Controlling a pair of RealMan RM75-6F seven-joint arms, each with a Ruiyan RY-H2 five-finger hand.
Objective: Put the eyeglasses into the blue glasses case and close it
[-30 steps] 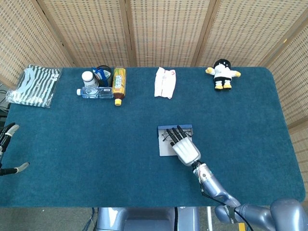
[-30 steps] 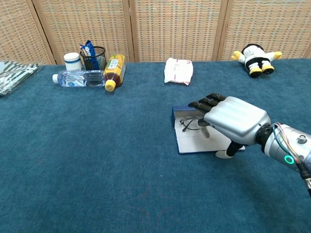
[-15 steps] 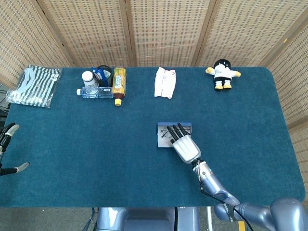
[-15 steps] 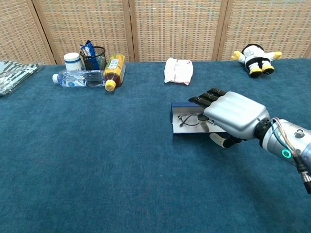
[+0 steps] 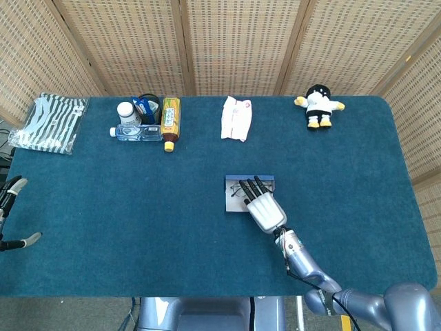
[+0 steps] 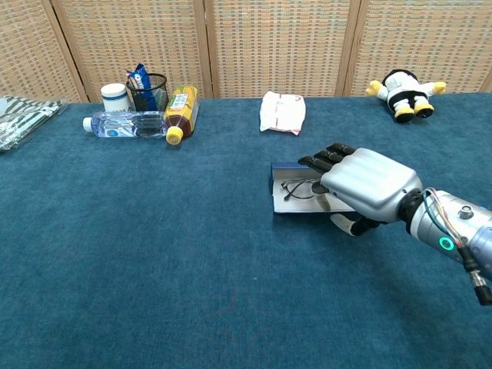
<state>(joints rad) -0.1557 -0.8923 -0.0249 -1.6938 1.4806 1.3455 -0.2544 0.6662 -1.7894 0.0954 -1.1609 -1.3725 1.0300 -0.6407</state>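
Woven cane screens (image 5: pixel 234 41) back a table (image 6: pixel 154 269) covered in dark teal cloth. Nearest the robot, at the left edge of the head view, the left hand (image 5: pixel 10 214) hangs off the table with its fingers apart and nothing in them. Further in, right of centre, the right hand (image 6: pixel 361 184) lies palm down over the blue glasses case (image 6: pixel 284 196), dark fingers stretched across it and thumb tucked at the near edge; whether it grips the case I cannot tell. The case shows a pale lining and a blue far wall, and the thin, dark-framed eyeglasses (image 6: pixel 296 190) lie inside it. Along the far edge are striped cloth (image 5: pixel 49 121), bottles (image 5: pixel 148 127) beside a mesh cup (image 6: pixel 147 91), a white packet (image 5: pixel 236 117) and a plush doll (image 5: pixel 318 105).
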